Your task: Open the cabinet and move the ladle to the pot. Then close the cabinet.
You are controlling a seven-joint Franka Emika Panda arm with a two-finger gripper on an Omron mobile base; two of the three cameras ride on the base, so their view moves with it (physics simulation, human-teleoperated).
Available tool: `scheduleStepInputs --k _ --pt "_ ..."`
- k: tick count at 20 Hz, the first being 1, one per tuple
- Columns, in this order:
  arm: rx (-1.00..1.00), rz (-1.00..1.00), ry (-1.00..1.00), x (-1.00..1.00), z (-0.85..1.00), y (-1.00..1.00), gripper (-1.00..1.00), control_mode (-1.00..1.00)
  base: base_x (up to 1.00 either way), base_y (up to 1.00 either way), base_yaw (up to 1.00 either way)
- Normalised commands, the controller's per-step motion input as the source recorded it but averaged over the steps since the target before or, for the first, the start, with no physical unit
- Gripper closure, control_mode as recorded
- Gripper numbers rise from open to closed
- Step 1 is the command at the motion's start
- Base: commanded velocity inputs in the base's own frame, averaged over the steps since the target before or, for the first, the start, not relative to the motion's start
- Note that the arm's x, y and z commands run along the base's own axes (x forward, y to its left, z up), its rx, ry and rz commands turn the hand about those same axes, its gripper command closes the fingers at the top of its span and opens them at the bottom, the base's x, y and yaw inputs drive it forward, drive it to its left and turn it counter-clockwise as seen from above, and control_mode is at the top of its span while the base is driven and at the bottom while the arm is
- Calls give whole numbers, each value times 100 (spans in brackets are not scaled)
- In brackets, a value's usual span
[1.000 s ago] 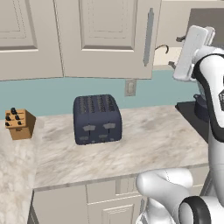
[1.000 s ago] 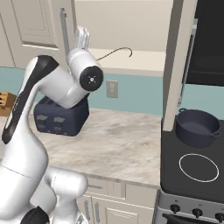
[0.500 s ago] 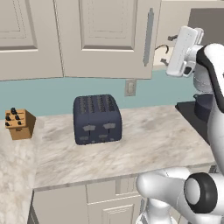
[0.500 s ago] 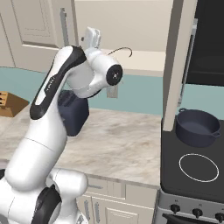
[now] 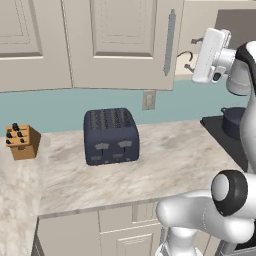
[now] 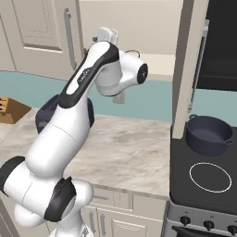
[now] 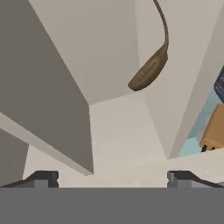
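Note:
The cabinet's left door (image 5: 125, 40) is shut, its silver bar handle (image 5: 170, 42) upright. The right door (image 6: 187, 69) stands swung open, seen edge-on. Inside on the shelf lies the brown ladle (image 7: 148, 72), its thin curved handle (image 6: 132, 53) showing above the shelf edge. My gripper (image 7: 113, 177) is open and points into the cabinet opening, with the ladle still ahead of the fingertips and apart from them. In the left base view the gripper (image 5: 188, 60) sits at the opening's edge. The dark pot (image 6: 208, 134) stands on the stove's back left burner (image 5: 232, 122).
A dark blue toaster (image 5: 110, 135) stands on the marble counter (image 5: 165, 165) below the shut door. A wooden knife block (image 5: 22, 141) sits at the far left. The black stovetop (image 6: 203, 176) lies right of the counter. The open door hangs over the stove's left edge.
My hand has swung left and forward toward the open cabinet, closer to the ladle. The jaws have stayed open. The doors, pot and toaster have not moved.

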Motion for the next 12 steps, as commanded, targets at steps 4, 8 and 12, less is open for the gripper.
scheduleStepInputs --k 4,8,12 --pt "0 1 -14 17 0 0 -100 -100 0 0 0" --pt "0 1 -9 26 0 2 -100 -100 0 0 0" --pt "0 0 -8 21 0 12 -100 -100 0 0 0"
